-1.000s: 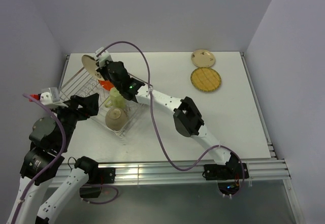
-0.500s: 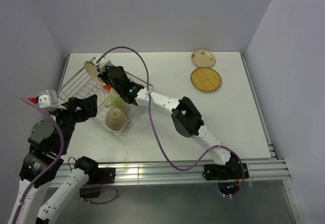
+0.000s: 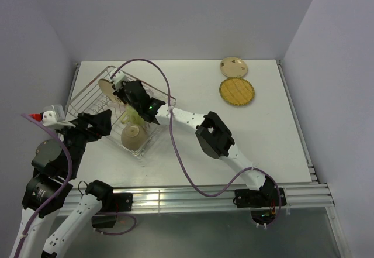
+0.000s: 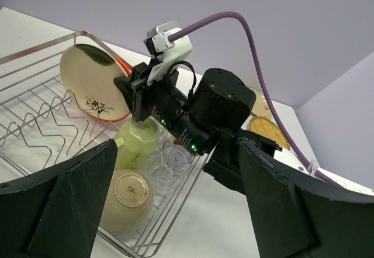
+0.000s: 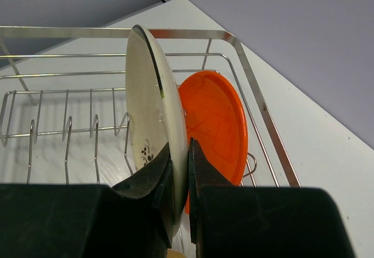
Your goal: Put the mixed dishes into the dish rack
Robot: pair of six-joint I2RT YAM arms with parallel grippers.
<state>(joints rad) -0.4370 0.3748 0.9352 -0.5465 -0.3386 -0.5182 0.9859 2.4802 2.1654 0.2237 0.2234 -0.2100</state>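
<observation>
**Cream plate held on edge in rack**

The rack (image 3: 87, 91) is set at the left of the surface (image 3: 263, 135). Within it a cream plate (image 5: 153, 112) is held on edge, pinched at its rim by the closed right gripper (image 5: 180, 152), just beside an upright orange plate (image 5: 216, 123). Well apart, at the far right, a woven plate (image 3: 236, 91) and a second cream plate (image 3: 234, 66) are laid flat, side by side. An upended bowl (image 4: 130, 193), a mug (image 4: 138, 144) and a glass (image 4: 172, 160) are grouped at the rack's near end. The left gripper (image 3: 100, 122) is spread wide, with nothing held.
</observation>
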